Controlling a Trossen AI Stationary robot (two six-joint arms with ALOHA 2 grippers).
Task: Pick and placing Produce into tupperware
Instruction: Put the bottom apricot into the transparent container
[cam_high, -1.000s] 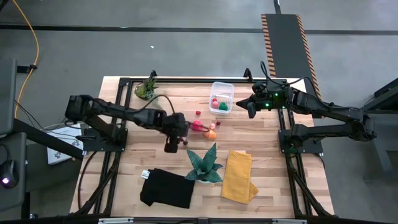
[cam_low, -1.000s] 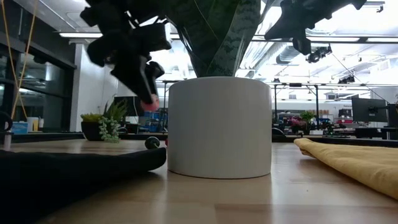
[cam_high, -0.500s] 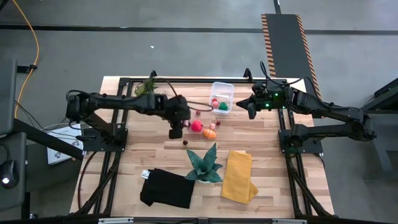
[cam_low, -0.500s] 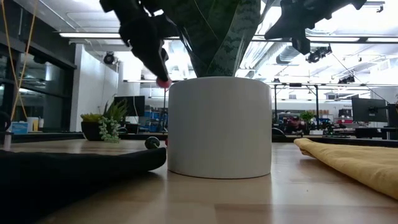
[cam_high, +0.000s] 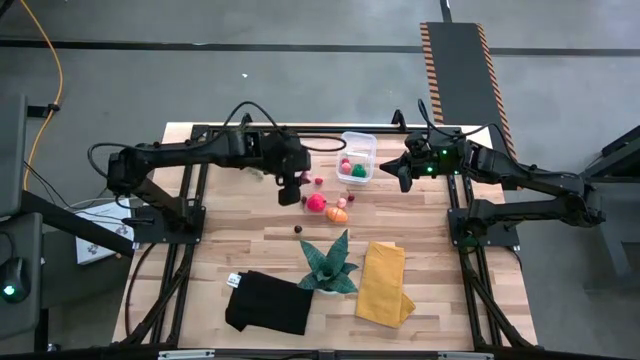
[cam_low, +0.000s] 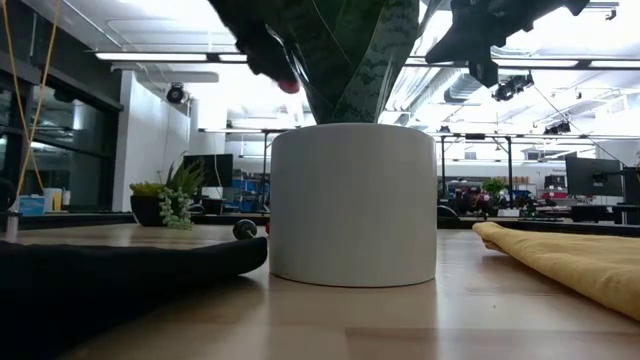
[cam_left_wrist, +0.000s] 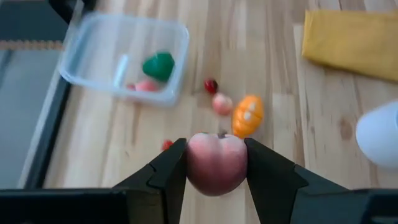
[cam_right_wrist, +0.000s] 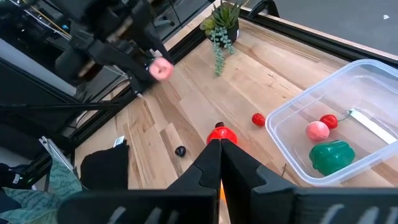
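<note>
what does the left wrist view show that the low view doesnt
Only the left wrist view: the tupperware holding a green piece and an orange piece on the table. Only the low view: the black cloth and the room behind. Both: the left gripper shut on a pink fruit, the white pot and yellow cloth.

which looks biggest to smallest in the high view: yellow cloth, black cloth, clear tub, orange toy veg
1. black cloth and yellow cloth look much alike in size, so no ranking between them
2. clear tub
3. orange toy veg
</note>
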